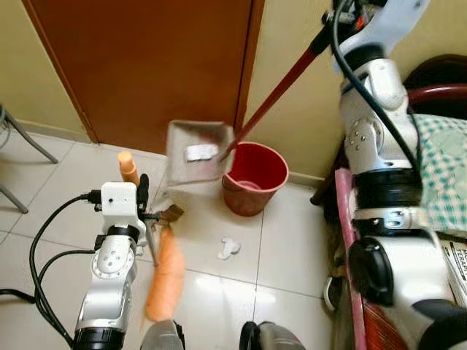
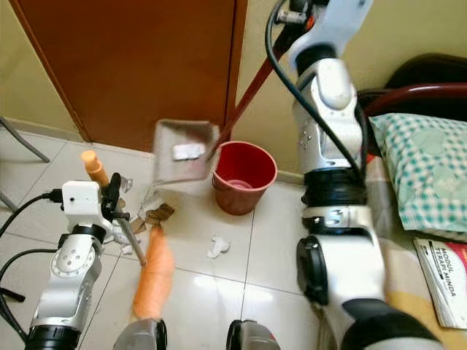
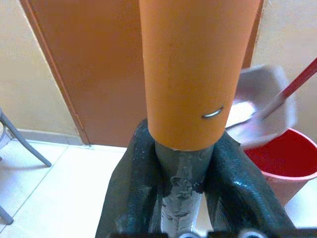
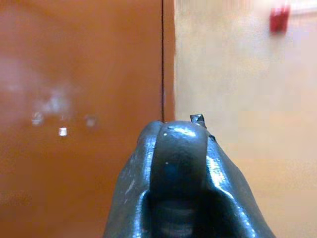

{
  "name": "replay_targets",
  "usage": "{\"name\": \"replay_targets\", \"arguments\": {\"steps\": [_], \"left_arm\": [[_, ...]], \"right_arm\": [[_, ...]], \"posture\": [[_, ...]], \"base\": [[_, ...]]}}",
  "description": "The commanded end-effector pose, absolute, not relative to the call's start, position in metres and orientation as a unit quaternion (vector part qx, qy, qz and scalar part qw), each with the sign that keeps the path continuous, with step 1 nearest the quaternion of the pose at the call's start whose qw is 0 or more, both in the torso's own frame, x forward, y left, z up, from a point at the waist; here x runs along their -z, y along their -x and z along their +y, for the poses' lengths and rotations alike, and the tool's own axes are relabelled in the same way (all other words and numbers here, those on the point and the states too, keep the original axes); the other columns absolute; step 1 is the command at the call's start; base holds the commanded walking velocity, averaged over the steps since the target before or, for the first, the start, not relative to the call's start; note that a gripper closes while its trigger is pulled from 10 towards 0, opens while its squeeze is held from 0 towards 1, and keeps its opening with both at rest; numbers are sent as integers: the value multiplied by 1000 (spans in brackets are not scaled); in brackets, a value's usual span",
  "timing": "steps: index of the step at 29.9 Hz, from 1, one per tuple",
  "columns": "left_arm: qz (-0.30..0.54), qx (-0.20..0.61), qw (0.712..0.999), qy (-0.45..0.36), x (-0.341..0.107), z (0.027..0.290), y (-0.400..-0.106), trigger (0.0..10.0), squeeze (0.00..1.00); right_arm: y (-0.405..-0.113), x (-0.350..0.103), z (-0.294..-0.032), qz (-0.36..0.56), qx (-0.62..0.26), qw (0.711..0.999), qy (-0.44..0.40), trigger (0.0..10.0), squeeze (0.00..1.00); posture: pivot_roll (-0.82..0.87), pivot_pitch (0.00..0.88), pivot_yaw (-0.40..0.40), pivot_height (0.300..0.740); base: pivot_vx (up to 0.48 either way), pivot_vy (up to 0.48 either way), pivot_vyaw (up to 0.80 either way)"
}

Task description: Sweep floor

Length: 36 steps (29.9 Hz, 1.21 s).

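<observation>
A grey dustpan [image 1: 195, 149] hangs tilted above the floor, just left of a red bucket [image 1: 254, 177], with a white scrap lying in it. Its long red handle [image 1: 281, 91] runs up to my right gripper [image 1: 343, 14], which is raised high and shut on the handle's dark top end [image 4: 178, 163]. My left gripper [image 1: 144, 208] is low at the left, shut on the grey stem [image 3: 181, 198] of an orange broom handle [image 1: 166, 273]. A white paper scrap [image 1: 228, 248] and brown scraps [image 1: 173, 213] lie on the tiles.
A brown door [image 1: 146, 65] and a yellow wall stand behind the bucket. A bed with a checked pillow [image 1: 445, 168] and a book [image 2: 445, 270] is close on the right. Grey chair legs [image 1: 29, 142] stand at the far left.
</observation>
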State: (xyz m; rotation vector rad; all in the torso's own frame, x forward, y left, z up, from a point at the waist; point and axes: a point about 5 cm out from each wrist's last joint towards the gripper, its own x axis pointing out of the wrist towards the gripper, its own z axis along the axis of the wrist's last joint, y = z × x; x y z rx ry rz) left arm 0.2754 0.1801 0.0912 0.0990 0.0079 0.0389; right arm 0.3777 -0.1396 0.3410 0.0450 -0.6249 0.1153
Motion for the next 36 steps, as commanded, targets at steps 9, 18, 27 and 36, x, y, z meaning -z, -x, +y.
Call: {"name": "replay_targets", "arguments": {"steps": [9, 18, 27, 36], "left_arm": [[32, -2, 999, -42, -80, 171, -276, 10000, 0], [33, 0, 999, -43, -79, 171, -275, 10000, 0], [31, 3, 999, -43, -79, 169, -279, 10000, 0], [26, 1, 999, -43, -81, 170, -282, 10000, 0]], "right_arm": [[-360, -335, -87, -429, -103, 871, 217, 10000, 0], [-353, -263, -54, -387, -195, 855, 285, 10000, 0], [-347, -246, -45, -413, -208, 830, 312, 10000, 0], [-339, -309, -44, -462, -161, 860, 146, 10000, 0]], "posture": [[20, 77, -68, 740], [30, 85, -70, 740], [27, 75, -65, 740], [30, 64, -69, 740]], "base": [[0, 0, 0], [0, 0, 0], [0, 0, 0], [0, 0, 0]]}}
